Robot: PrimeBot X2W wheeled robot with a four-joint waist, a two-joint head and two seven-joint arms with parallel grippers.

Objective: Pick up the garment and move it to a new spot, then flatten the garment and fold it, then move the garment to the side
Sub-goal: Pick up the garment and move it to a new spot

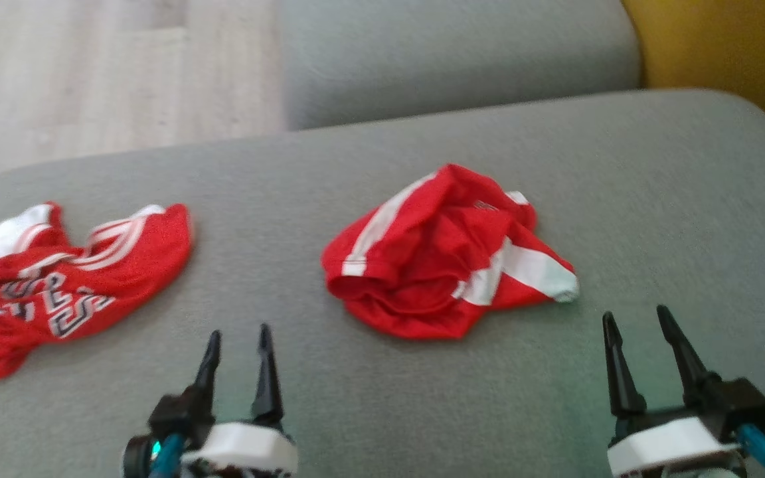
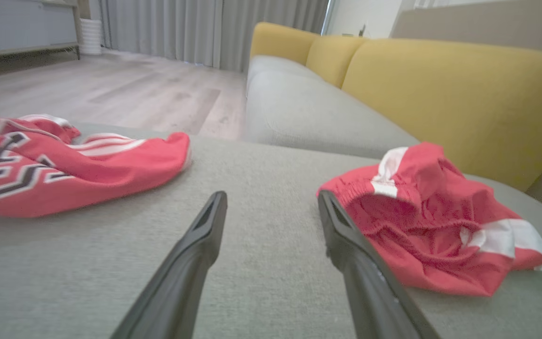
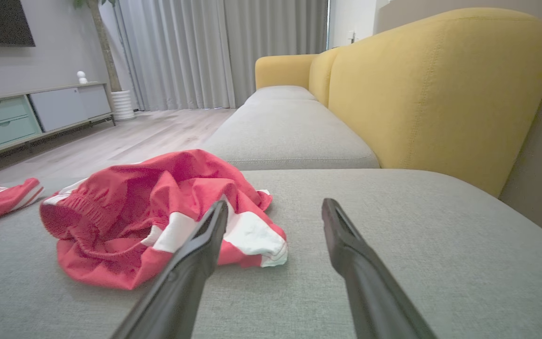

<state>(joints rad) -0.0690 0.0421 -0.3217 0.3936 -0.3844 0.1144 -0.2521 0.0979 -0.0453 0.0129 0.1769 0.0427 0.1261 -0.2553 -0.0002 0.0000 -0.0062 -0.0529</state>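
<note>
A crumpled red garment with white side stripes, a pair of shorts, lies in a heap on the middle of the grey sofa seat. My left gripper stands open and empty, low over the seat, near and to the left of the heap. In the left wrist view the left gripper has the shorts beside its right finger. My right gripper is open and empty, just right of the heap. In the right wrist view the right gripper has the shorts to its left.
A second red garment, a jersey with white trim and dark lettering, lies at the seat's left end. The yellow backrest rises at the far right. Another grey seat cushion and wooden floor lie beyond.
</note>
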